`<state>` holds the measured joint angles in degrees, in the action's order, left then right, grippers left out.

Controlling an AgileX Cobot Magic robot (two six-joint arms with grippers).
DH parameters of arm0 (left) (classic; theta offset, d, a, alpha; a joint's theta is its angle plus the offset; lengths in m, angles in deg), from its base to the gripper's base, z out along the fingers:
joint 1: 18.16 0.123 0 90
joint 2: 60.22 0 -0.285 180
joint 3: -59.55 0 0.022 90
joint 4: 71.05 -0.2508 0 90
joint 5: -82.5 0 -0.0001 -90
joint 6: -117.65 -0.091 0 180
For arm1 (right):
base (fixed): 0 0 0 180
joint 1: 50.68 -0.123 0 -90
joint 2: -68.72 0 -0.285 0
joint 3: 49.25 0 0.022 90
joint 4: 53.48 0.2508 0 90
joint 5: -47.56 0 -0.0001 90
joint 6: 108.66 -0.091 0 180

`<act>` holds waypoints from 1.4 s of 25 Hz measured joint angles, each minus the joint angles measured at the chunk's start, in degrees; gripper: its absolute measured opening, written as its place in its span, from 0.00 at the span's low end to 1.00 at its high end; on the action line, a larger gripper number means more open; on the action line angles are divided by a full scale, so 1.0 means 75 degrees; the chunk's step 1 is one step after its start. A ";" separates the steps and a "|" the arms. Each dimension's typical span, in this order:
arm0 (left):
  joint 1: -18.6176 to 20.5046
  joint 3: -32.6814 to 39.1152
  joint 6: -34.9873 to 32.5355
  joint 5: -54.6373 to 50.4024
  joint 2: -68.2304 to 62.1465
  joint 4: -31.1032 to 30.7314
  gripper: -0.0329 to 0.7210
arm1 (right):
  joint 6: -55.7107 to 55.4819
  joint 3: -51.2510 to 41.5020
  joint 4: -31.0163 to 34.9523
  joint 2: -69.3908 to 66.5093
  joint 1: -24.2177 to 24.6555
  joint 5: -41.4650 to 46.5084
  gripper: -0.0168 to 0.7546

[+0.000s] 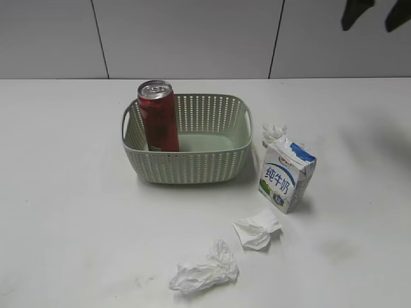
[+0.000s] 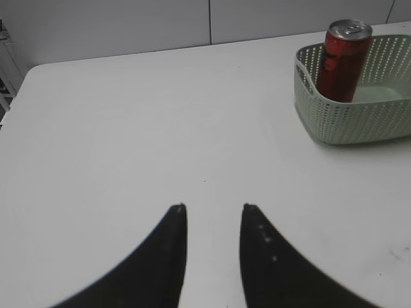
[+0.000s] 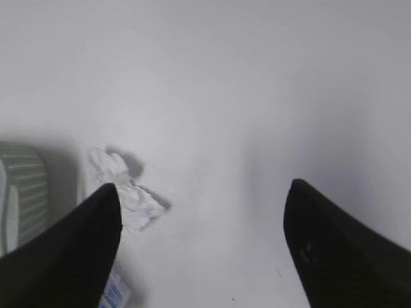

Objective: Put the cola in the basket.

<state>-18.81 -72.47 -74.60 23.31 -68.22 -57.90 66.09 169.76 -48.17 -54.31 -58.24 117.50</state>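
The cola (image 1: 158, 115), a tall red can with a silver top, stands upright inside the pale green basket (image 1: 192, 168) at its left end. It also shows in the left wrist view (image 2: 343, 61), inside the basket (image 2: 359, 122) at the upper right. My left gripper (image 2: 214, 207) is open and empty over bare table, well away from the basket. My right gripper (image 3: 202, 187) is wide open and empty, raised above the table; its dark fingers (image 1: 374, 13) show at the top right of the exterior view. The basket's edge (image 3: 22, 192) shows at the left of the right wrist view.
A blue-white milk carton (image 1: 286, 174) stands right of the basket, and its corner shows in the right wrist view (image 3: 114, 294). Crumpled tissues lie behind the carton (image 1: 273, 133), in front of it (image 1: 257, 230) and near the front edge (image 1: 204, 271). One tissue (image 3: 125, 186) lies below my right gripper.
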 joint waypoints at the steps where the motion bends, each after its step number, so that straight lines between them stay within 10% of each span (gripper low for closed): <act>1: 0.0000 0.0000 0.0000 0.0000 0.0000 0.0000 0.35 | 0.0018 -0.0221 -0.0035 0.0241 0.0187 -0.0006 0.79; 35: 0.0000 0.0000 0.0000 0.0000 0.0000 0.0000 0.35 | 0.1043 -1.1024 -0.0196 0.9493 0.0723 -0.1272 0.79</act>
<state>-18.81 -72.47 -74.60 23.31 -68.22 -57.90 73.92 87.08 -49.64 16.89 -52.82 107.96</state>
